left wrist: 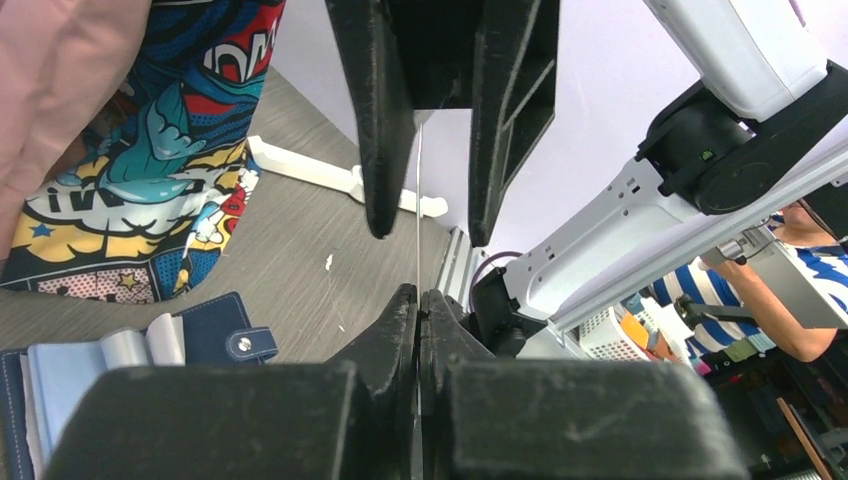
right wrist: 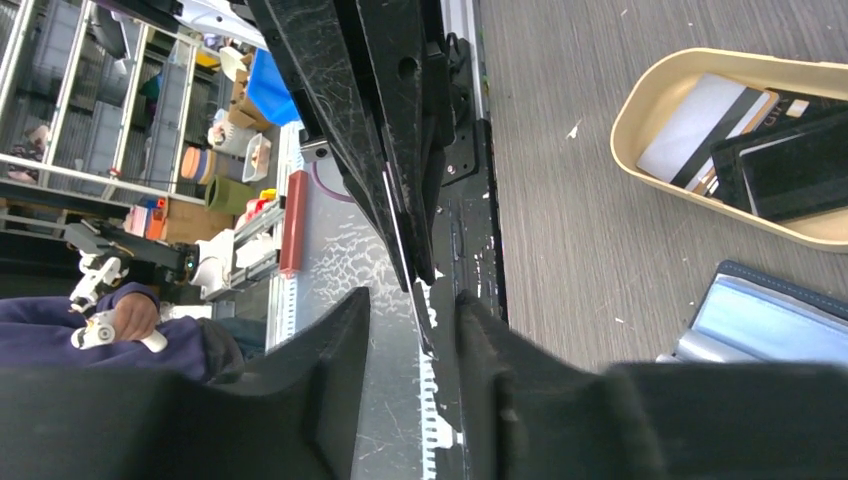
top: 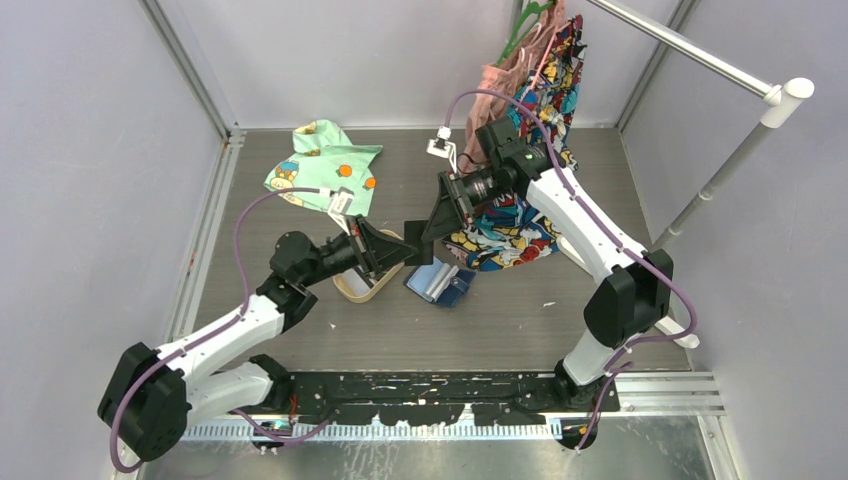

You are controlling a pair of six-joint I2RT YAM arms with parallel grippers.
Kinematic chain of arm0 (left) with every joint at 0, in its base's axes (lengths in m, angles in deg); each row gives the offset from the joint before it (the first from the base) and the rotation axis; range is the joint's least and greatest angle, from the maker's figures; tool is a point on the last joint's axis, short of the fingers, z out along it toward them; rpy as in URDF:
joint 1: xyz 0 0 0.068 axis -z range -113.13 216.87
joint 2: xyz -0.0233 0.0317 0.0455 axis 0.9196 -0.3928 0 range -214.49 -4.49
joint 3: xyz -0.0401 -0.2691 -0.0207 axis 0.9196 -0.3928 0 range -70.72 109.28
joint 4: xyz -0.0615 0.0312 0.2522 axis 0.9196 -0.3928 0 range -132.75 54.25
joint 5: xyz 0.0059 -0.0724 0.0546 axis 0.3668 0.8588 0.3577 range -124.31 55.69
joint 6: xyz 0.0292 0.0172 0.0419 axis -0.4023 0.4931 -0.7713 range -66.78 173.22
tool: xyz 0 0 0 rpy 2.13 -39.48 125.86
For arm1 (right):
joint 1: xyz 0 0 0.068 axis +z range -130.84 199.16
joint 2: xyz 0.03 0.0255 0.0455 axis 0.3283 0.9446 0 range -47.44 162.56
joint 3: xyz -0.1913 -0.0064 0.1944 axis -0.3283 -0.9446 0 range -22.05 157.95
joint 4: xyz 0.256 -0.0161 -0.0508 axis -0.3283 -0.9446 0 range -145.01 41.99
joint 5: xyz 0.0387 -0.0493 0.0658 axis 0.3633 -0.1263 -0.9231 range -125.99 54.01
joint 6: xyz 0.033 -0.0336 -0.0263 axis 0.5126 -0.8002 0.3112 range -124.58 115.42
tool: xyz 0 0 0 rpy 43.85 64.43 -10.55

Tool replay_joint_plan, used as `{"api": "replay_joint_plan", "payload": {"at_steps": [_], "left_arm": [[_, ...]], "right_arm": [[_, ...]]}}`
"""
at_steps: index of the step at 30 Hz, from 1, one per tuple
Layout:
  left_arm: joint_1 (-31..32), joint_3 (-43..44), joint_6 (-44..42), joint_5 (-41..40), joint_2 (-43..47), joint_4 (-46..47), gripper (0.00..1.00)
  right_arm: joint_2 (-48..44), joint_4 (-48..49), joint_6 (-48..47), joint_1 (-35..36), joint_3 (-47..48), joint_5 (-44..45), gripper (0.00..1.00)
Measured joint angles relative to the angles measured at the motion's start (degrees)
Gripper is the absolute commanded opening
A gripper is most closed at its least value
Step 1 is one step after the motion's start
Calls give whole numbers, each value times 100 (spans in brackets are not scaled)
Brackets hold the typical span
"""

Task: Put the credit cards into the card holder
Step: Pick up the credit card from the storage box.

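Your card holder is navy outside, with pale blue-grey pockets. At its 9 o'clock, the tan tray carries credit cards: black ones, and a white one with a black stripe. At its 1 o'clock lies a comic-print cloth in red, teal, yellow and blue. A mint-green cloth with orange spots sits at 11 o'clock on the grey wood-grain table. The black left gripper shows the held card only as a thin pale edge.

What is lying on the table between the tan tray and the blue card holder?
Nothing. The right wrist view shows only bare grey table between the tan tray and the card holder.
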Motion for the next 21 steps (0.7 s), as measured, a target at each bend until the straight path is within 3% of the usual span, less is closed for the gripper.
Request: {"api": "replay_joint_plan", "payload": {"at_steps": [2, 3, 5, 6, 7, 8, 10, 16, 21], "left_arm": [[0, 24, -4, 66, -24, 2, 0], [0, 24, -4, 85, -24, 2, 0], [0, 35, 0, 138, -24, 2, 10], [0, 44, 0, 149, -26, -2, 19], [0, 44, -9, 146, -33, -9, 36], [7, 44, -33, 105, -33, -55, 43], [24, 39, -223, -81, 44, -293, 48], [22, -31, -1292, -813, 813, -1808, 48], [299, -33, -1814, -1231, 350, -2374, 34]], "right_arm": [[0, 22, 42, 0, -4, -66, 6], [0, 37, 46, 0, -9, -101, 2], [-11, 85, 70, 0, -61, -157, 1], [-26, 103, 57, 0, -101, -195, 1], [-44, 105, 28, 0, -127, -201, 1], [-66, 101, -15, -2, -168, -201, 1], [-146, 9, -175, -2, -286, -127, 1], [-833, -98, -509, -151, -1394, 767, 1], [-1169, 96, -404, -732, -2236, 1665, 1]]}}
